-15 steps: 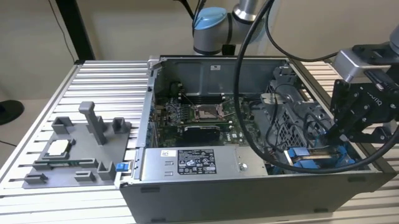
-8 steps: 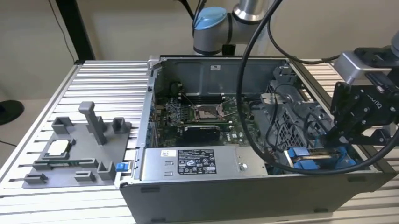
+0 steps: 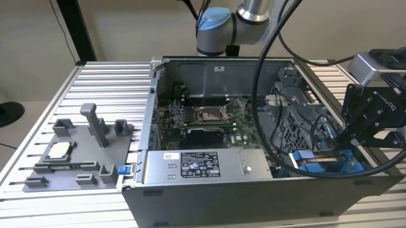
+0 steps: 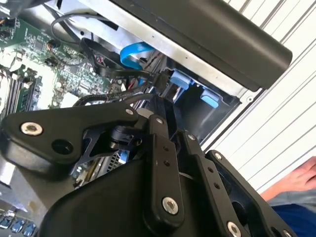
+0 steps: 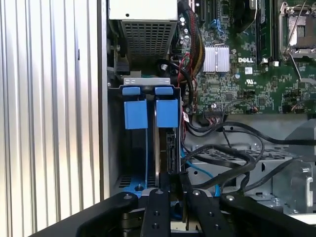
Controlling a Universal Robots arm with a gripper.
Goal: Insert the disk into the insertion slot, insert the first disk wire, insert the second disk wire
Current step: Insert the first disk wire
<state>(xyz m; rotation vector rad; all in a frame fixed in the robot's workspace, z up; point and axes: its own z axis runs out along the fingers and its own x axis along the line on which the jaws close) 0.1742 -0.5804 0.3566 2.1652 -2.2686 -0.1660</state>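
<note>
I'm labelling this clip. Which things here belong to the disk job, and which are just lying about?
Job: gripper; disk in blue carrier; drive bay slot; blue cable near the bay.
Lying about: grey fixture plate; power-supply box; motherboard; a person's hand.

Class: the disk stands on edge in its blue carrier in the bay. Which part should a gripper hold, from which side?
Grip the disk by its exposed edge, pinching the two flat faces, coming from the open side of the case, where the gripper is. Bay walls seem to block the rest.
</note>
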